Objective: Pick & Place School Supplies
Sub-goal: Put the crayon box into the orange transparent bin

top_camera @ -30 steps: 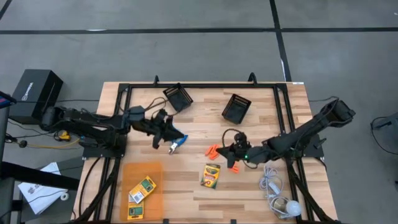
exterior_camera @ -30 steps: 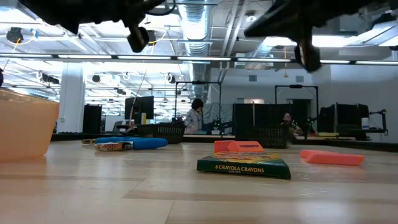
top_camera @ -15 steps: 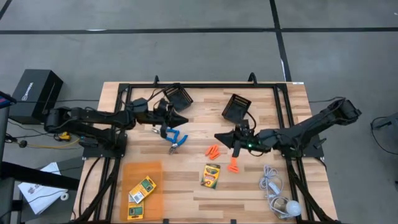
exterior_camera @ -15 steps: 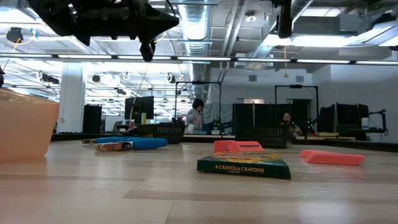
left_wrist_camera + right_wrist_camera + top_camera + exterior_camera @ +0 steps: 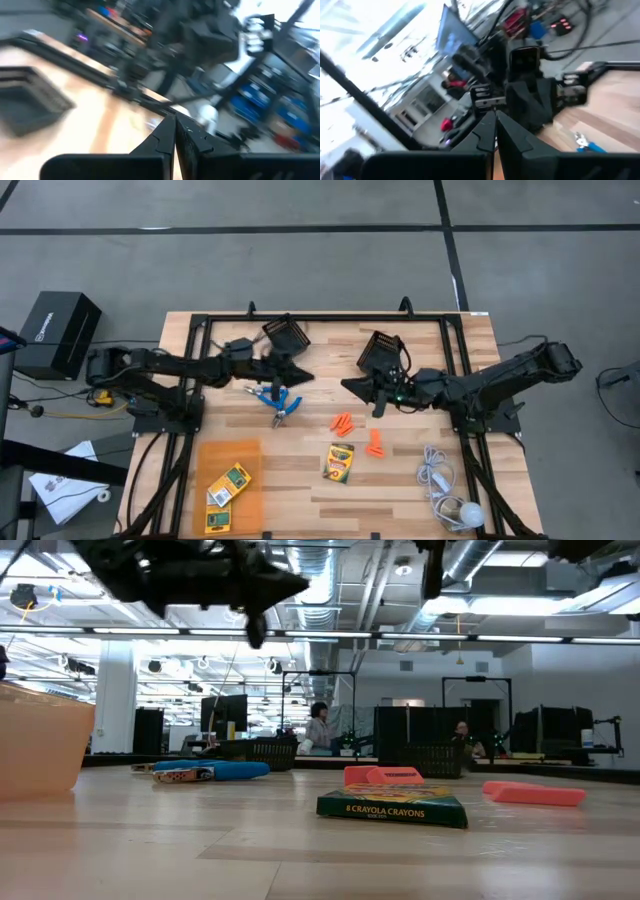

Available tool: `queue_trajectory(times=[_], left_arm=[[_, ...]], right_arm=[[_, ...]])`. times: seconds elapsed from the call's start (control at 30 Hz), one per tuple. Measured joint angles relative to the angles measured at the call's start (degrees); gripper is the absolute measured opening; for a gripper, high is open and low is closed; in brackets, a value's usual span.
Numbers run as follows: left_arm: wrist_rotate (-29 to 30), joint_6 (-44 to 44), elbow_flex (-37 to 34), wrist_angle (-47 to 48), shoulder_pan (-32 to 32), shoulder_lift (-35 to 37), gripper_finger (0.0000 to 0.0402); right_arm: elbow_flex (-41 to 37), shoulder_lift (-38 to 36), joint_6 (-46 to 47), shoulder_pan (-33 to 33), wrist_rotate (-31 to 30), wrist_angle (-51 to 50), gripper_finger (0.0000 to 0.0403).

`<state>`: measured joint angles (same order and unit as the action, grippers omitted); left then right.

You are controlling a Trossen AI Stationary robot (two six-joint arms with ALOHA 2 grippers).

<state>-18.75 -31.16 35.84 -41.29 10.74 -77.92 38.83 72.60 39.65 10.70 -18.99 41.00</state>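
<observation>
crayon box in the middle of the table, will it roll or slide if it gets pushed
The crayon box lies flat on the bare wood, so it would probably slide, not roll or tip. It looks like thin card, so likely light and crushable under a hard pinch. Its low profile leaves little edge to grip.

The wooden bench (image 5: 310,480) stands on a grey floor (image 5: 300,250) marked with dark lines, and a black box (image 5: 55,330) sits at the left of the frame. In the low view, long ceiling lights (image 5: 330,633) and silver ducts (image 5: 320,580) hang over a large hall with dark racks (image 5: 410,745).
</observation>
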Motion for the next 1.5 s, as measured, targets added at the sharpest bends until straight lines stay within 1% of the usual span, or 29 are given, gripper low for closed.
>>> queue_trajectory(times=[0.03, 0.13, 0.27, 0.37, 0.43, 0.57, 0.73, 0.8, 0.97, 1.2, 1.37, 1.5], left_arm=[[-0.88, 0.24, 1.86, 0.02, -0.88, -1.92, 0.0004], [-1.15, 1.92, 7.13, 0.06, -3.35, -7.7, 0.0002], [-1.11, 4.66, 10.49, 0.39, -5.57, -12.77, 0.0002], [-1.06, 5.23, 11.58, -0.02, -7.2, -15.55, 0.0002], [-0.98, 4.27, 11.48, 0.45, -8.72, -17.55, 0.0002], [-1.18, 1.51, 11.41, 0.58, -11.5, -20.83, 0.0001], [-0.9, 3.48, 11.43, 0.77, -12.28, -22.2, 0.0001], [-0.75, 5.31, 11.43, 3.09, -12.77, -22.93, 0.0001], [-2.02, 8.83, 11.43, 3.4, -15.46, -27.38, 0.0001], [-2.09, 14.46, 11.43, 3.0, -19.42, -31.12, 0.0001], [-2.16, 14.86, 11.42, 3.19, -20.19, -34.56, 0.0001], [-2.31, 15.82, 11.41, 3.18, -20.23, -35.53, 0.0001]], right_arm=[[0.0, 0.01, -0.97, -0.41, 1.38, 0.2, 0.0008], [0.0, -1.25, -3.53, -1.78, 5.17, 0.66, 0.0007], [-0.02, -4.64, -7.91, -3.06, 8.18, -0.96, 0.0002], [0.0, -8.64, -11.46, -4.12, 8.56, -4.07, 0.0002], [0.0, -11.46, -13.23, -5.24, 8.59, -7.94, 0.0001], [0.0, -16.78, -13.92, -7.16, 6.16, -18.39, 0.0001], [0.0, -21.21, -14.19, -8.19, 5.58, -27.8, 0.0], [0.0, -22.08, -14.07, -8.74, 5.49, -30.97, 0.0], [0.0, -22.49, -11.46, -10.05, 5.4, -35.39, 0.0], [-0.02, -22.49, -11.14, -11.37, 5.43, -35.88, 0.0], [-0.02, -22.49, -11.12, -12.0, 5.4, -35.88, 0.0], [-0.02, -22.49, -11.12, -12.0, 4.94, -35.85, 0.0]])
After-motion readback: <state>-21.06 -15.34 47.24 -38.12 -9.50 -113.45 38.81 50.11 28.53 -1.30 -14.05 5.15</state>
